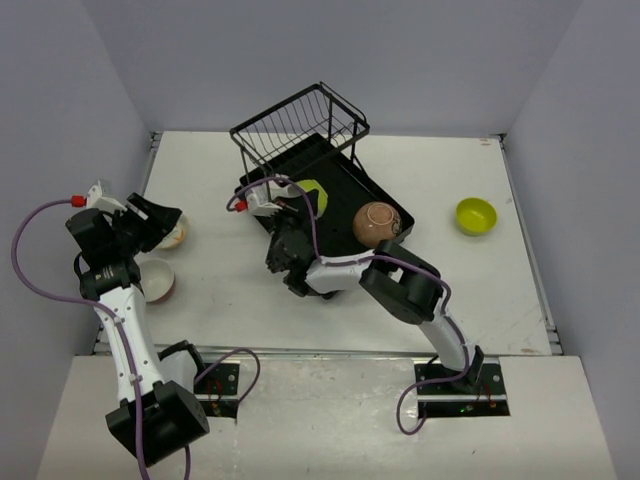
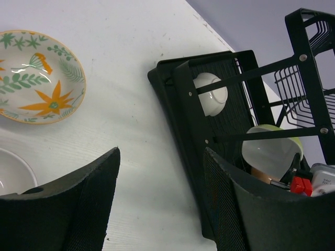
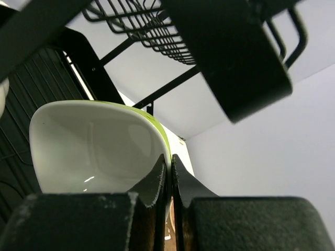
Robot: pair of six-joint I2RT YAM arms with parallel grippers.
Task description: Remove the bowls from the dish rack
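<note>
Near left hand (image 1: 158,222), fingers spread, nothing held: floral bowl (image 2: 39,76) and reddish bowl (image 1: 157,280) on surface (image 1: 230,290). Right hand (image 3: 171,170), inside dish rack (image 1: 345,180), pinches rim of lime-green bowl (image 3: 94,146); tan-brown bowl (image 1: 376,224) just right of it. Likely hazard: thin rim pinch lets bowl pivot or slip on lifting; rack crossbar above hand may snag it.

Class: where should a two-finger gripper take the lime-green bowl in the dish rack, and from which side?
Its thin rim, one finger in the white hollow, one on the green outside. The lime-green bowl stands tilted on edge in the dish rack, rim towards the near end, so come from there, under the wire basket, as the right gripper does.
</note>
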